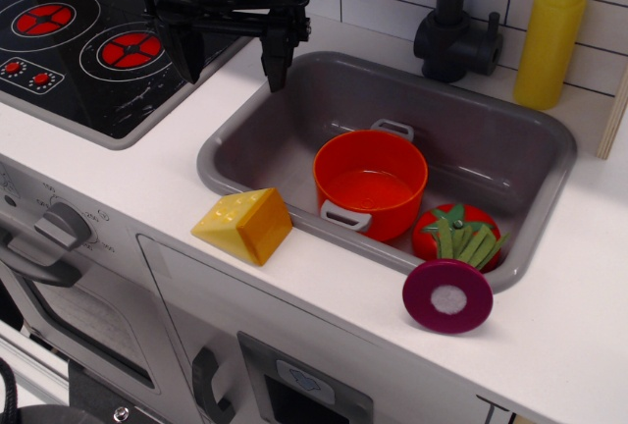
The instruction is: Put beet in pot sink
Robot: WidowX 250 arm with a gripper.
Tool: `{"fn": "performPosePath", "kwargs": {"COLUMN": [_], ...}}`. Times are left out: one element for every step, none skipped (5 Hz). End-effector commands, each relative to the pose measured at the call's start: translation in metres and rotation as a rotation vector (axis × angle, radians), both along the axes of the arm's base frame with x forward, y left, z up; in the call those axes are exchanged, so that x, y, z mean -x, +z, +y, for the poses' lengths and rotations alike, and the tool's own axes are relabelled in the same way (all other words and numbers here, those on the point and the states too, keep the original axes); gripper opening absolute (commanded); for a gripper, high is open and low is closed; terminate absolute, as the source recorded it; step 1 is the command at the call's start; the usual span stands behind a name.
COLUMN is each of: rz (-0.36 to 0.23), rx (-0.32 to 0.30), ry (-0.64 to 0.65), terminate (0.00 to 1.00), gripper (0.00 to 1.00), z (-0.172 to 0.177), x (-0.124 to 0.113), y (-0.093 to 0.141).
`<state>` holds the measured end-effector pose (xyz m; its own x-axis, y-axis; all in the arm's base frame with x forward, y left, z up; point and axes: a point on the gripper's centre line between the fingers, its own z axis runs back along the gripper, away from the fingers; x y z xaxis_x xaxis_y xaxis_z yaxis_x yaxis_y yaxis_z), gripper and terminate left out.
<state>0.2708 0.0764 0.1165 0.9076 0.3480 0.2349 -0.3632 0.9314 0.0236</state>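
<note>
The beet (447, 295), a magenta disc with a pale centre, lies on the front right rim of the grey sink (500, 139). Its green leaf strips reach back over a red tomato (430, 234) in the sink. The orange pot (371, 188) with grey handles stands upright and empty in the sink, left of the tomato. My black gripper (234, 63) hangs open and empty above the counter at the sink's far left corner, well away from the beet.
A yellow cheese wedge (243, 225) sits on the white counter by the sink's front left rim. A black stove (78, 46) with red burners is at the left. A black faucet (451, 31) and a yellow squeeze bottle (549, 36) stand behind the sink.
</note>
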Motion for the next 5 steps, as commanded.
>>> {"fn": "performPosePath", "kwargs": {"rz": [0.0,-0.011,-0.005,0.064,0.087], "rx": [0.0,0.049,0.11,0.218,0.289], "ry": [0.0,0.01,0.026,0.063,0.089], "terminate": [0.0,0.0,0.0,0.0,0.0], "gripper": [1.0,1.0,1.0,1.0,1.0], "z": [0.0,-0.027,-0.053,-0.085,-0.122], "x": [0.0,0.001,0.002,0.002,0.012], "y": [0.0,0.005,0.017,0.018,0.015]}}
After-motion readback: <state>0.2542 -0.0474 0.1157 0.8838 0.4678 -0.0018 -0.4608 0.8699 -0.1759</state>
